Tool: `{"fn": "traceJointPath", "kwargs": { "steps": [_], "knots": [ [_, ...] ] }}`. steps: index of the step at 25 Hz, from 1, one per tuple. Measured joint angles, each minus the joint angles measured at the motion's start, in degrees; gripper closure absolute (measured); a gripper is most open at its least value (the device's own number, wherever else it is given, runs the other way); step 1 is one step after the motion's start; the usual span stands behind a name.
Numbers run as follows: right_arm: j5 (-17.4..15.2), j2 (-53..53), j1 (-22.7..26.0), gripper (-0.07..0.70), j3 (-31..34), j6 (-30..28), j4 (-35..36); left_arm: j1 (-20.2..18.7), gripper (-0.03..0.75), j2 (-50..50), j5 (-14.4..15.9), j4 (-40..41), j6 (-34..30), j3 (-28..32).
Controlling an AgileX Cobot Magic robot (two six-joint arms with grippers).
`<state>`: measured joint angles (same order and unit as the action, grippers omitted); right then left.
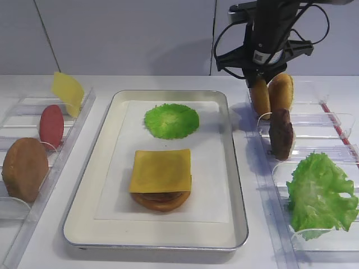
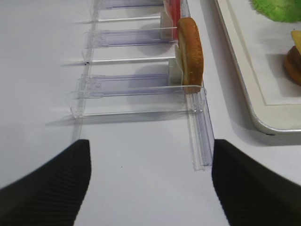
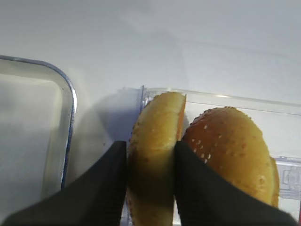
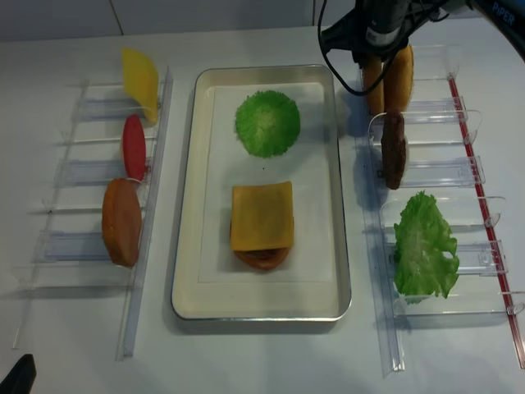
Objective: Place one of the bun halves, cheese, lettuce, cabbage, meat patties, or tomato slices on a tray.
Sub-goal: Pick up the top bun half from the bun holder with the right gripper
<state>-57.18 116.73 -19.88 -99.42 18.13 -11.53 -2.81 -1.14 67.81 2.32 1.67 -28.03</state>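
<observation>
My right gripper (image 3: 150, 147) is shut on a bun half (image 3: 157, 136) that stands on edge in the far right rack, one finger pressed on each face. A second, seeded bun half (image 3: 230, 150) stands right beside it. In the high view the same gripper (image 1: 259, 78) comes down onto the held bun half (image 1: 259, 96). The silver tray (image 1: 238, 185) holds green cabbage (image 1: 171, 120) and a cheese (image 1: 161, 170) slice lying on a brown stack. My left gripper (image 2: 150, 174) hovers open over bare table by the left rack.
The right rack also holds a meat patty (image 1: 281, 134) and lettuce (image 1: 322, 193). In the left rack stand a cheese slice (image 1: 67, 89), a tomato slice (image 1: 51, 126) and a smooth brown disc (image 1: 25, 168). Clear rack dividers (image 2: 141, 84) lie ahead of the left gripper.
</observation>
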Motion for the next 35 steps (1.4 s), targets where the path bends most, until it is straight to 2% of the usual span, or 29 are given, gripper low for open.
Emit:
{"fn": "traceJointPath", "kwargs": {
  "steps": [12, 21, 29, 35],
  "knots": [
    [-0.45, 0.12, 0.00, 0.381, -0.70, 1.36, 0.47, 0.00, 0.223, 0.00, 0.00, 0.00, 0.00, 0.00],
    [-6.76, 0.33, 0.00, 0.383, -7.36, 4.22, 2.77, 0.00, 0.223, 0.00, 0.00, 0.00, 0.00, 0.00],
    [-11.97, 0.33, 0.00, 0.389, -9.26, 4.49, 5.87, 0.00, 0.223, 0.00, 0.00, 0.00, 0.00, 0.00],
    [-13.60, -1.81, 0.00, 0.389, -9.26, 4.11, 6.76, 0.00, 0.223, 0.00, 0.00, 0.00, 0.00, 0.00]
  ]
}}
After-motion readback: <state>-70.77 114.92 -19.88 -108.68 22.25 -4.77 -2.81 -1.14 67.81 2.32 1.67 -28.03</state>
